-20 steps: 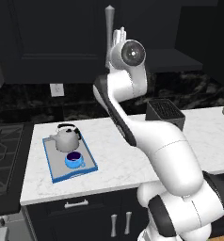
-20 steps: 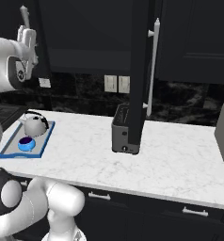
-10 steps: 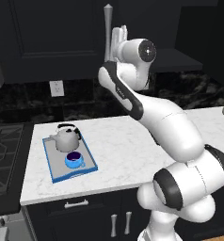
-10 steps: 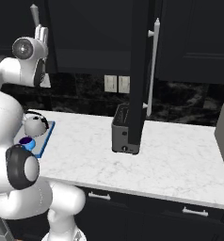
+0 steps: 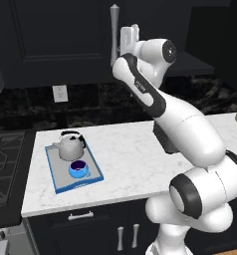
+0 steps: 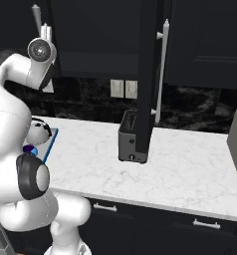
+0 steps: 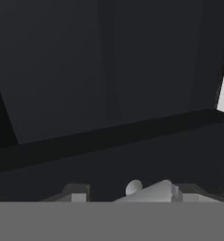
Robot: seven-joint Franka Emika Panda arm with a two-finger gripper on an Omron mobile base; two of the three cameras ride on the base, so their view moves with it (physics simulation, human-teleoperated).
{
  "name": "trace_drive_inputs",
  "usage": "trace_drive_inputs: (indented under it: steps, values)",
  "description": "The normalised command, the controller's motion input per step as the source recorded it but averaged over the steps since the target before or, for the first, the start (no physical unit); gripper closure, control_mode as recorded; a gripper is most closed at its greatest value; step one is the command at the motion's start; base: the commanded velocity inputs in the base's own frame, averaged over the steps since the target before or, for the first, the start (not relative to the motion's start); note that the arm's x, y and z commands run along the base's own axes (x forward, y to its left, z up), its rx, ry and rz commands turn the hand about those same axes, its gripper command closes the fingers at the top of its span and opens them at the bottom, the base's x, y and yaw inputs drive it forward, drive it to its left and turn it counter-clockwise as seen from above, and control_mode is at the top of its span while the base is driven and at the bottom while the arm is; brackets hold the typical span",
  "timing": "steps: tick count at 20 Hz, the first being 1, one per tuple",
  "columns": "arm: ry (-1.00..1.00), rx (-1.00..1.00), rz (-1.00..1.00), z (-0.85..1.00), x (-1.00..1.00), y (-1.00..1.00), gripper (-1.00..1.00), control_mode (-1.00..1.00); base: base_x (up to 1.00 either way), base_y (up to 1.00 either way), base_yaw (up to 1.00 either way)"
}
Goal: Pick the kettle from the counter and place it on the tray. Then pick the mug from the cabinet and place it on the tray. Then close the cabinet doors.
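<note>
Up at the wall cabinet, the white arm reaches high and its pincer sits right at the long silver bar handle of the left cabinet door. In the hand view a silver bar end lies between the two dark finger tips, with the dark cabinet interior and a shelf edge beyond. Whether the pincer is clamped on the handle or merely around it I cannot tell; the fingers sit apart with the bar between them.

On the desk, a white marble slab over dark drawers, the tray with its blue rim lies near the left end. The kettle stands upright on the far part of the tray, black handle arched over it. The mug, bright blue with a dark inside, stands on the tray just in front of the kettle, close to it. From the right base view the kettle and a bit of the tray's blue rim peek out behind the arm.

The right cabinet door stands swung out toward the camera, seen edge-on, its silver handle vertical. Beneath it a dark-grey toaster sits on the desk. A wall socket is set in the dark backsplash above the tray.
</note>
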Motion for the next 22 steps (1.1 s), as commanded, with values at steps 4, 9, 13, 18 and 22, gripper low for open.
trace_drive_inputs:
  steps: [4, 9, 13, 18, 22]
  values:
    - [0.0, -0.03, 0.0, 0.0, -0.06, -0.69, -1.0, -1.0, 0.0, 0.0, 0.0]
    - [-0.01, -0.01, 0.0, 0.01, -0.33, -0.72, -1.0, -1.0, 0.0, 0.0, 0.0]
    - [-0.01, -0.05, 0.0, 0.02, -0.84, -0.33, -1.0, -1.0, 0.0, 0.0, 0.0]
    - [-0.01, -0.18, -0.05, 0.0, -0.83, -0.19, -1.0, -1.0, 0.0, 0.0, 0.0]
    - [0.0, -0.18, -0.17, 0.0, -0.71, -0.18, -1.0, -1.0, 0.0, 0.0, 0.0]
